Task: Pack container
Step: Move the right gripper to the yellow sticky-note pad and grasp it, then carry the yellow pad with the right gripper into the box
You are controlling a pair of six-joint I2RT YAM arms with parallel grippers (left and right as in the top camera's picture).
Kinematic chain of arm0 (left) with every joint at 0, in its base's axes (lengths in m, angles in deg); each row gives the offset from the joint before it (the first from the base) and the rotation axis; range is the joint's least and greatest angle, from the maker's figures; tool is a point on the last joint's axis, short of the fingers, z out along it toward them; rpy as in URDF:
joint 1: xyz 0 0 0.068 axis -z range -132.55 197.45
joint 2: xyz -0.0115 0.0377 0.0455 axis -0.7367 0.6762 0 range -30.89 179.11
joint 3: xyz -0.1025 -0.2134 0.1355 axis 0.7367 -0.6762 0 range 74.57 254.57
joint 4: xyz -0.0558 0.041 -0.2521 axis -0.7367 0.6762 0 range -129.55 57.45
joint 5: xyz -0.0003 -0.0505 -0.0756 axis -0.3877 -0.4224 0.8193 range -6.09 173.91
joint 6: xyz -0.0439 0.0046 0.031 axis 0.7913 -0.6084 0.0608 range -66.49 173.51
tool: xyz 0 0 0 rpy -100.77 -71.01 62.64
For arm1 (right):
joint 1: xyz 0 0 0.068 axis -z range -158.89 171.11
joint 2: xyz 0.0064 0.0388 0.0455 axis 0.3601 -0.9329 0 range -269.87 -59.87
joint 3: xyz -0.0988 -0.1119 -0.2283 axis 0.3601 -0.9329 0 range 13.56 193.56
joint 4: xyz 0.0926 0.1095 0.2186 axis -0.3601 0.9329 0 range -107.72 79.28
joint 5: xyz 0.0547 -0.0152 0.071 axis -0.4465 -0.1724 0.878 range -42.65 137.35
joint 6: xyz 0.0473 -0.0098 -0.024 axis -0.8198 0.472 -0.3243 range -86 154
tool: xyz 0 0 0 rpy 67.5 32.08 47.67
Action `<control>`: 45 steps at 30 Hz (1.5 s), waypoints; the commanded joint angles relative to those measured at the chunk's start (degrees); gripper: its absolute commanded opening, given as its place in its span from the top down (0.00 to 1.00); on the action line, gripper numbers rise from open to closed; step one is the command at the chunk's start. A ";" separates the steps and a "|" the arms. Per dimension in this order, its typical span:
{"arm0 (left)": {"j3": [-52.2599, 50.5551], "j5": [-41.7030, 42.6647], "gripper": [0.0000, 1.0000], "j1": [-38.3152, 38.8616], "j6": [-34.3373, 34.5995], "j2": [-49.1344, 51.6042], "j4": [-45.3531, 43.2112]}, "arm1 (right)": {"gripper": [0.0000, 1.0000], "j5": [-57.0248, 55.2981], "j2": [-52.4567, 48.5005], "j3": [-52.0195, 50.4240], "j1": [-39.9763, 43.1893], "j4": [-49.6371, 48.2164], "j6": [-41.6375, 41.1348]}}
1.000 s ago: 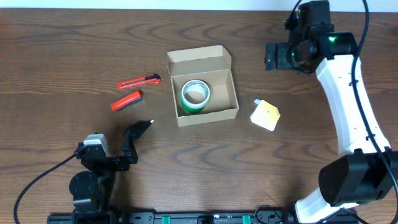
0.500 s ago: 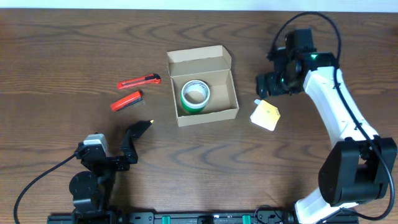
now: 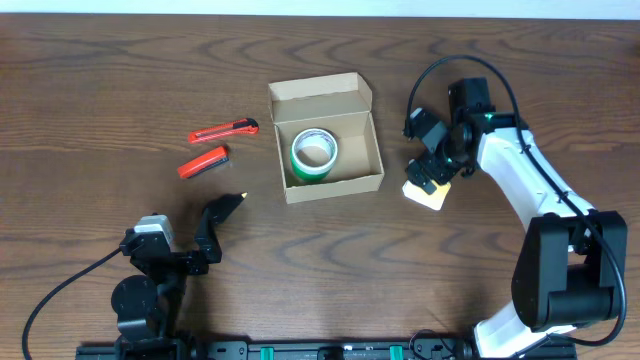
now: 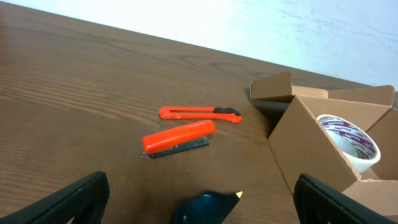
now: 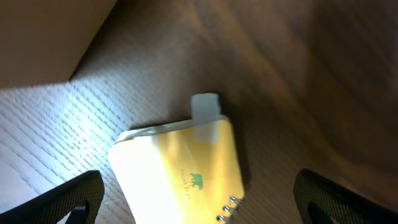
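The brown cardboard container [image 3: 335, 187] stands open mid-table, its flap lid upright at the back. A green tape roll [image 3: 314, 153] lies inside it. A yellow spiral notepad [image 3: 432, 196] lies to the right of the container. My right gripper [image 3: 431, 171] is open just above the notepad, with a finger on either side of it in the right wrist view [image 5: 199, 205]. The notepad [image 5: 180, 168] is in the lower middle of that view. My left gripper [image 3: 225, 208] is open at the front left. A dark blue object with a yellow tip [image 4: 208, 205] lies beyond its fingers.
A red utility knife [image 3: 223, 130] and a red stapler [image 3: 203, 161] lie left of the container. Both show in the left wrist view, the knife [image 4: 199, 112] behind the stapler [image 4: 178, 137]. The container [image 4: 317, 149] and tape roll [image 4: 351, 140] are at that view's right.
My right arm has swung from the back right down and left to the notepad, and now hovers over it. The left arm and the other objects have not moved.
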 commanded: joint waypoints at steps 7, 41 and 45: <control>-1.44 -0.37 0.05 -0.22 -0.98 -0.37 0.24 | 0.01 -0.22 -0.33 -5.73 -0.44 -4.81 6.47; -1.46 -0.37 0.05 -0.22 -0.98 -0.37 0.22 | 0.18 -0.72 -3.82 -9.49 -0.48 -9.35 4.37; -1.46 -0.37 0.04 -0.22 -1.01 -0.37 0.24 | 0.19 -0.74 -3.82 -9.38 -0.48 -11.15 0.39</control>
